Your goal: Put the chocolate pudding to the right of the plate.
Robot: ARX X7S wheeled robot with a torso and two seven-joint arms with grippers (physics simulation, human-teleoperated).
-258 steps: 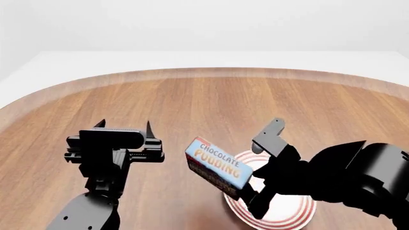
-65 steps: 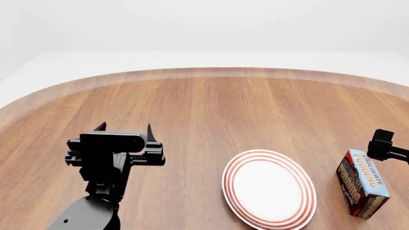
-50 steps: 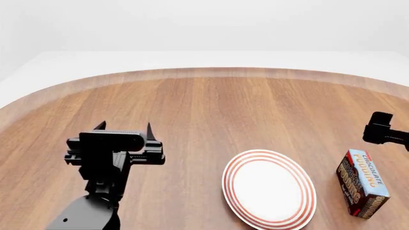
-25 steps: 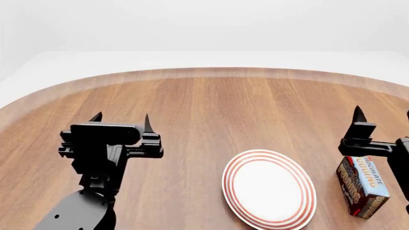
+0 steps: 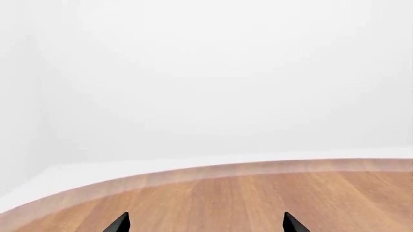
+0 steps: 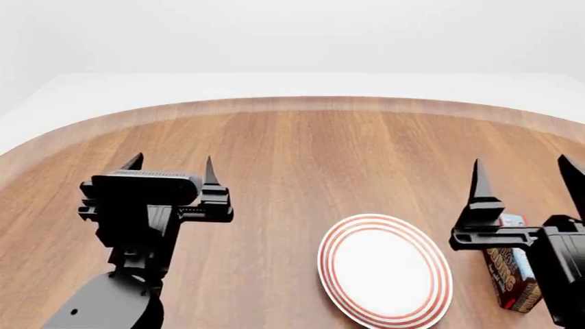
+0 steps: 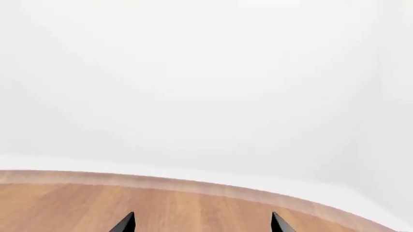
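Pudding [image 6: 512, 274] lies just right of the plate [image 6: 384, 271], as asked, so both grippers [image 6: 171, 164] [image 6: 525, 179] gape empty.

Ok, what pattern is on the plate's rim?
Concentric red rings on white, around the rim of the plate; the head view shows it best.

I see a table [image 6: 320, 151] of warm wood, its planks smooth with a satin sheen and a paler edge band. The plate [image 6: 384, 269] looks like glossy white ceramic with red rings. The chocolate pudding [image 6: 512, 271] reads as printed cardboard. Both my grippers look like matt black plastic.
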